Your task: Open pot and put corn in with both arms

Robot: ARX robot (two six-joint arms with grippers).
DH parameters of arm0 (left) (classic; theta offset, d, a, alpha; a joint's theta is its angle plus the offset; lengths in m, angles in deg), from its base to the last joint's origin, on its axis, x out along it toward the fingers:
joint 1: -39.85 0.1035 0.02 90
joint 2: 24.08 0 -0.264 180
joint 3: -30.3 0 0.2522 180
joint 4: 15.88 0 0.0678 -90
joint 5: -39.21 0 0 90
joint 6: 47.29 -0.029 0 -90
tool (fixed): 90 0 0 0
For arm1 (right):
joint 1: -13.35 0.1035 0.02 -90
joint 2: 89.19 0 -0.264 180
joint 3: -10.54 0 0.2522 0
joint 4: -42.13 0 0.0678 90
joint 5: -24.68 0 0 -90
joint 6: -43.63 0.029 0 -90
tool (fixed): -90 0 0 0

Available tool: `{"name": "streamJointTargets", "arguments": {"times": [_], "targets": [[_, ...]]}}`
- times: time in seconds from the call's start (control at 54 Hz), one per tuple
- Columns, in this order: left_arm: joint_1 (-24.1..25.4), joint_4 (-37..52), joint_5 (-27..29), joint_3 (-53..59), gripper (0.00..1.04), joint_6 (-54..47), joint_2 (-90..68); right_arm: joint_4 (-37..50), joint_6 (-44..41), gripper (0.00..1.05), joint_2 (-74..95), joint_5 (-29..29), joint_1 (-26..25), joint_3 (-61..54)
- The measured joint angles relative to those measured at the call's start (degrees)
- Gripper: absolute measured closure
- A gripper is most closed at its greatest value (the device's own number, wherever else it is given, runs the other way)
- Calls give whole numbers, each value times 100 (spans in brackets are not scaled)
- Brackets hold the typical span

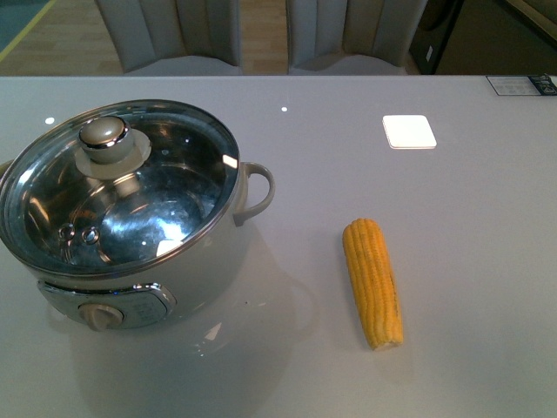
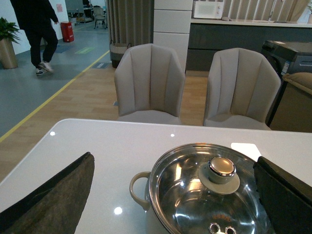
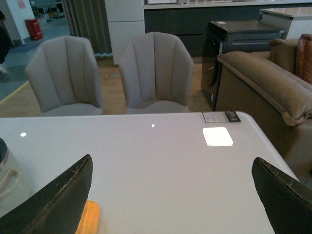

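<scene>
— Grey chairs (image 1: 165,35) stand behind a pale, glossy bench (image 1: 487,218). Where do the things lie on it?

— The pot (image 1: 209,261) sits toward the robot's left with its glass lid (image 1: 174,209) on. The corn (image 1: 372,283) lies on bare bench to its right, well apart from it and pointing lengthwise away from the robot.

— And the grippers?

— Neither shows in the front view. In the wrist views the left gripper (image 2: 174,161) and the right gripper (image 3: 171,161) each have their fingers spread wide and hold nothing. The left one hangs near the pot and looks over the lid toward the chairs. The right one looks across the bench, with one end of the corn beside a finger.

— How should the lid handle?

— It is probably stiff, fairly heavy, slick and breakable. The knob (image 1: 104,139) looks the only sensible hold. It is smooth and rounded, so the fingers would do best closing beneath its cap and lifting straight up.

— And the corn?

— It looks light and firm, and being round it is apt to roll if nudged. Its kernels should give some grip. A hold across the middle, spanning its width, seems safest.
</scene>
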Motion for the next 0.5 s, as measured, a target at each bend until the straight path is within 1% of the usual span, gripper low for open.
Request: {"name": "streamJointTargets", "arguments": {"times": [0.5], "targets": [[0,-2,0,0,7,0,0,0,0,9,0,0,0,0]]}}
